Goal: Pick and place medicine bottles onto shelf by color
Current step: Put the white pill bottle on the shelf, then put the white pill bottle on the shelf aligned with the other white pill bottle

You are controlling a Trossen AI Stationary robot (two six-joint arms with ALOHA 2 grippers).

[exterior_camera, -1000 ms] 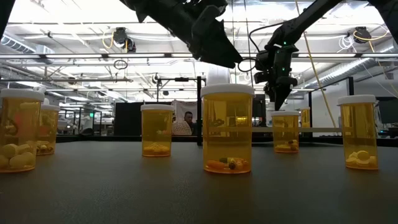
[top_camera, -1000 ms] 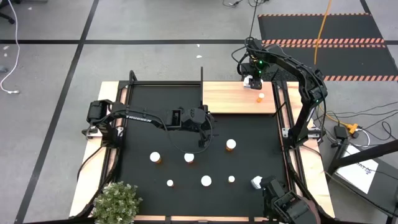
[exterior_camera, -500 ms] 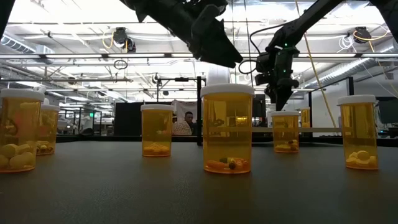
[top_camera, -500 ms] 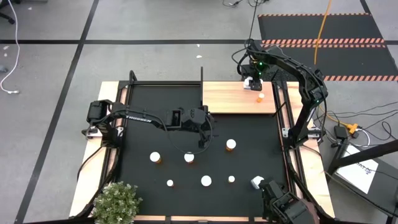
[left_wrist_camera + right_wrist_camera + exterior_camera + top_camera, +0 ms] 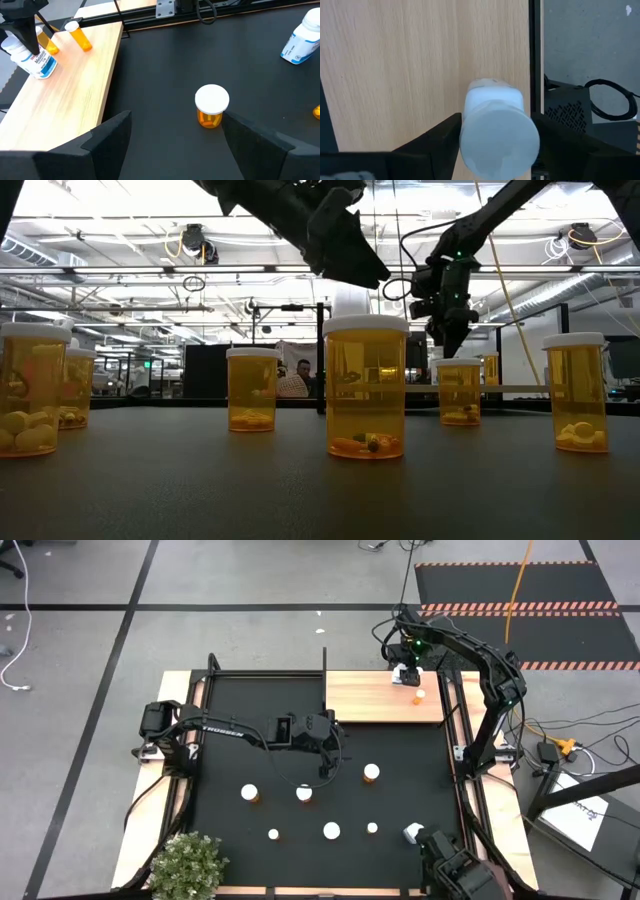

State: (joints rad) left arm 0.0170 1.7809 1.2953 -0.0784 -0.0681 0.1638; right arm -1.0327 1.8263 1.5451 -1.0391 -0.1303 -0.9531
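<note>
Two arms are showing in the high view, and the right gripper is working at the upper right of the frame, over the far right corner of the light-wood shelf. Its fingers are flanking a white medicine bottle that is standing on the shelf; whether they are touching it or just clear of it cannot be told. An orange bottle is standing on the shelf just beside it, and in the left wrist view a second orange bottle is sitting behind the white one.

The left gripper is hovering over the middle of the black mat, its fingers standing wide apart and gripping nothing. A white-capped orange bottle is standing on the mat just right of it. Five more white-capped bottles are standing across the lower part of the mat, and a white bottle is standing at its lower right. A potted plant is sitting at the lower left corner.
</note>
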